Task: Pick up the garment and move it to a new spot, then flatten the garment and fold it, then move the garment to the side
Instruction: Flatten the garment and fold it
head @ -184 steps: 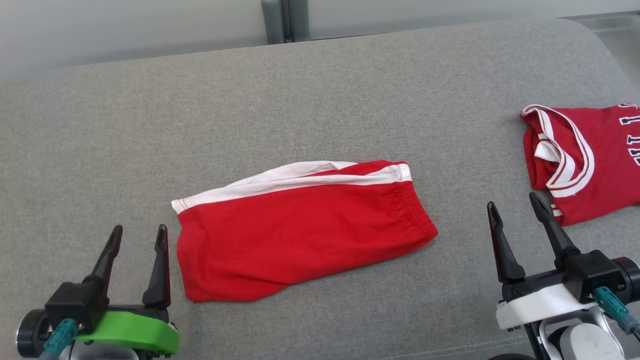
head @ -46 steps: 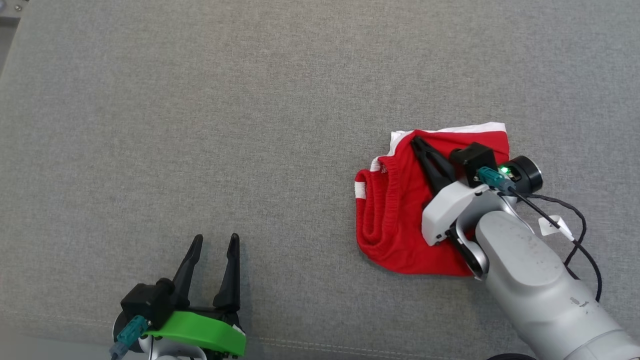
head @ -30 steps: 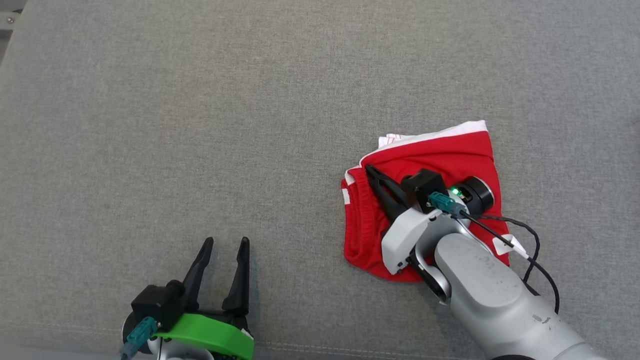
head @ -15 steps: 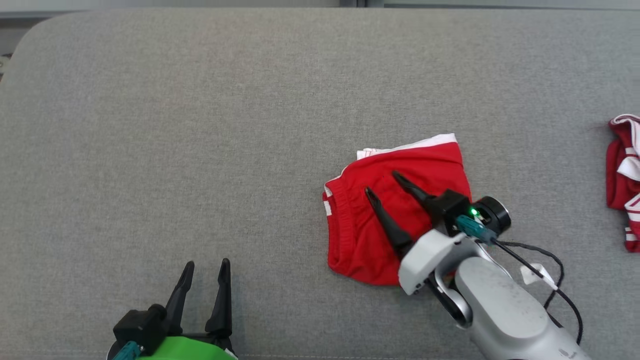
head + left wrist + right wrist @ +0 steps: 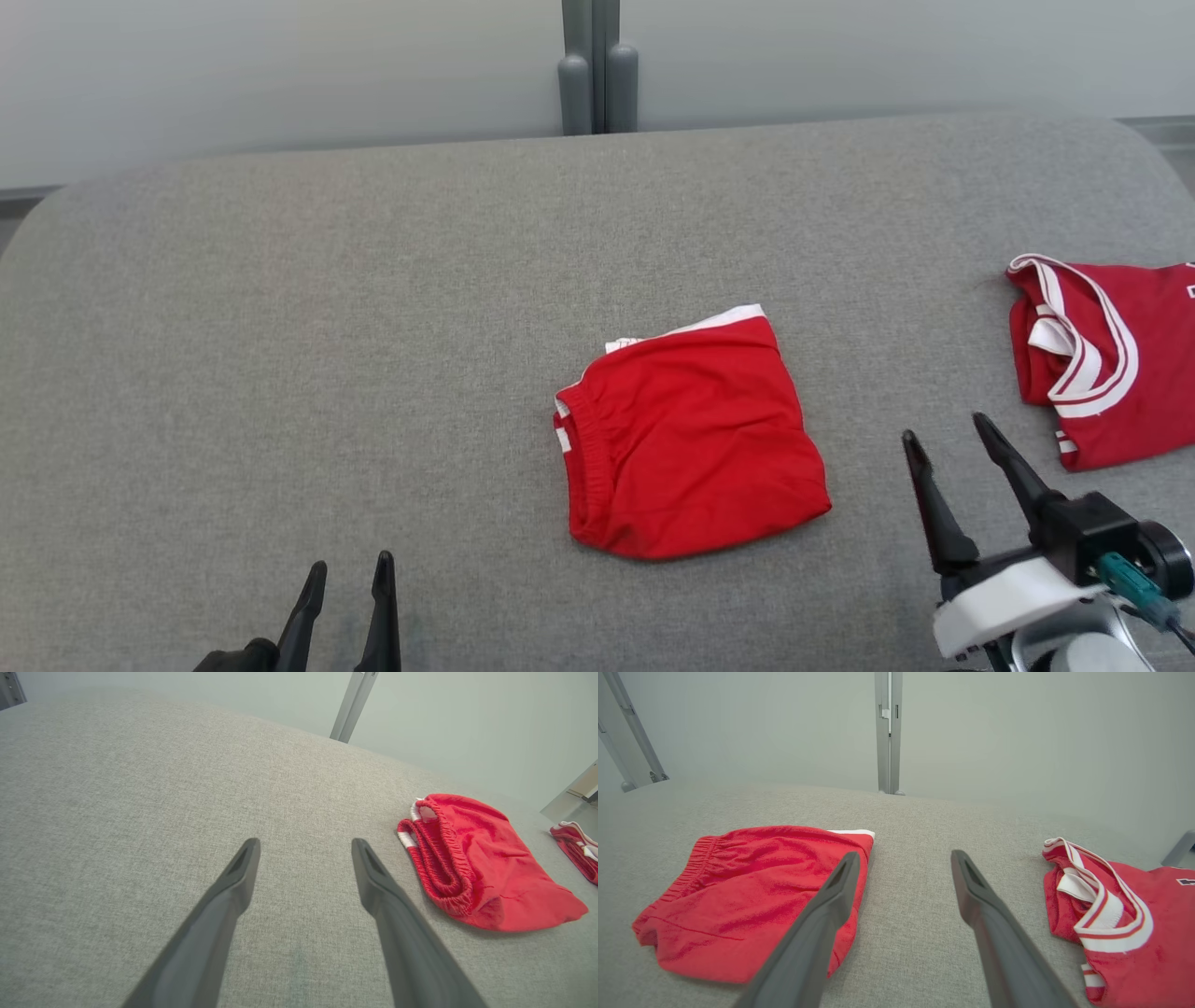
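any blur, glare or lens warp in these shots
Head view: soft even light, no glare, folded red shorts sharp with a thin edge shadow. Left wrist view: wide-angle bend in the grey cushion, left claw soft near the lens. Right wrist view: same softness on the right claw.

Two red garments down on one grey cushion (image 5: 280,327): one folded pair of shorts (image 5: 691,439), one jersey (image 5: 1111,373) with white trim, and two grippers showing, left gripper (image 5: 350,560) and right gripper (image 5: 944,427)
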### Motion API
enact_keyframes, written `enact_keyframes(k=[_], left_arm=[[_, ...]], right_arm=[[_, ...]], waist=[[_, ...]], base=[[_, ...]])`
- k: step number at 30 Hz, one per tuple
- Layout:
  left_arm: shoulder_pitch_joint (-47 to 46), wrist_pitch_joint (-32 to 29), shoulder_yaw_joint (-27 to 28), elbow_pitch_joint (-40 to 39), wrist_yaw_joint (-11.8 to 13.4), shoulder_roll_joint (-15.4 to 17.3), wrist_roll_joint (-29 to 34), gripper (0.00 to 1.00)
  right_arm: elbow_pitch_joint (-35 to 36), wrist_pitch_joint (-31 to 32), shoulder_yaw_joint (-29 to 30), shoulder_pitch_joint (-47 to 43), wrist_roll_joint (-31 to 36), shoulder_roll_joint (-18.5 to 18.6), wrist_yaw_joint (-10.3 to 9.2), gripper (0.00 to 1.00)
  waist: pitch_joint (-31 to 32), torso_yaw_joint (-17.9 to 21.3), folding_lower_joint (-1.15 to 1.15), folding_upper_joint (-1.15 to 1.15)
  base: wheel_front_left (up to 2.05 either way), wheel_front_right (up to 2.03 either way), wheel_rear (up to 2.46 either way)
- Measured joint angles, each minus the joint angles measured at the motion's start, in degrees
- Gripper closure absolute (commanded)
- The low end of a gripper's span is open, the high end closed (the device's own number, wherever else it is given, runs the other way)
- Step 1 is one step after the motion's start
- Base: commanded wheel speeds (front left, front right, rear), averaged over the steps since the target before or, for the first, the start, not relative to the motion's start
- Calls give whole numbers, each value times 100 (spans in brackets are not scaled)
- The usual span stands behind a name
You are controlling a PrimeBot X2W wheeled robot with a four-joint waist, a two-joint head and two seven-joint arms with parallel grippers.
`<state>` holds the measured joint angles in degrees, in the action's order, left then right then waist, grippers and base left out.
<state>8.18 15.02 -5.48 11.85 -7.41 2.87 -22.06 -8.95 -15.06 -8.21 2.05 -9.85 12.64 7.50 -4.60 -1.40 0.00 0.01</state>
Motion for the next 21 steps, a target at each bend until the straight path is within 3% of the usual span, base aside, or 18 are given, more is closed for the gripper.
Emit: enact_keyframes(k=[3,11,21], left_arm=[[82,0,45,26,0,1,70,0],[160,0,232,116,0,0,374,0],[158,0,326,146,0,15,448,0]], right_arm=[[165,0,412,-417,87,-108,-1,0],[97,0,800,-1023,204,-242,0,0],[-80,0,933,-1123,293,-411,0,0]], waist=[[189,61,0,0],[478,142,0,0],[476,80,0,0]], base=[[0,0,0],[0,0,0],[0,0,0]])
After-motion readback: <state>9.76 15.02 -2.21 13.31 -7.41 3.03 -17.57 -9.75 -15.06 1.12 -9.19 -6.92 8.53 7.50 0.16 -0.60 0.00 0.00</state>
